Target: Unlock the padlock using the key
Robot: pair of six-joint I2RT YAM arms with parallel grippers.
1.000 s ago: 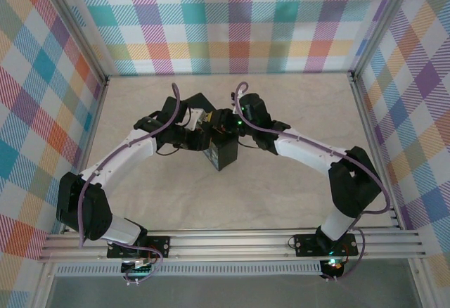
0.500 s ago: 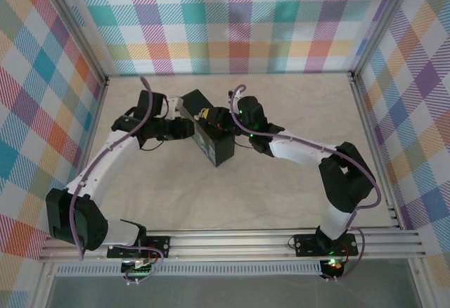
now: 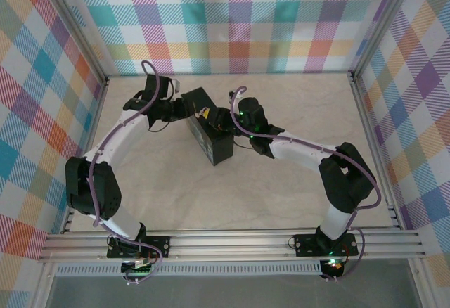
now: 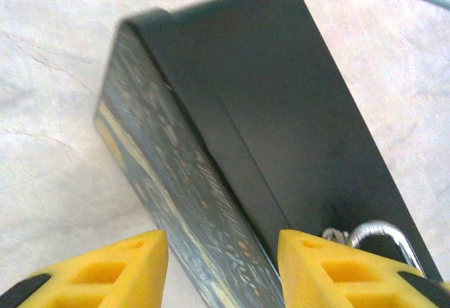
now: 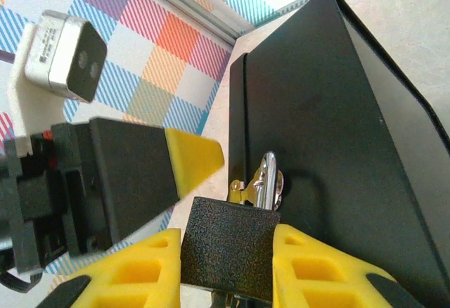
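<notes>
From above, the black box (image 3: 214, 146) lies on the table (image 3: 281, 181) with both arms meeting at its far end: the left gripper (image 3: 177, 109) is just beside its left side and the right gripper (image 3: 219, 119) is on its right. In the left wrist view, the yellow fingers (image 4: 105, 273) stand apart, open, on either side of the box's lid edge, and a silvery shackle (image 4: 380, 232) shows near the box's lower corner. In the right wrist view, the right gripper is closed on the dark padlock (image 5: 226, 252), which hangs at the box's front with its shackle through the hasp (image 5: 242, 190). I judge the padlock is not yet unlocked. Its underside is hidden, so I cannot tell where the key is. The left finger tip beside the hasp crowds the approach.
</notes>
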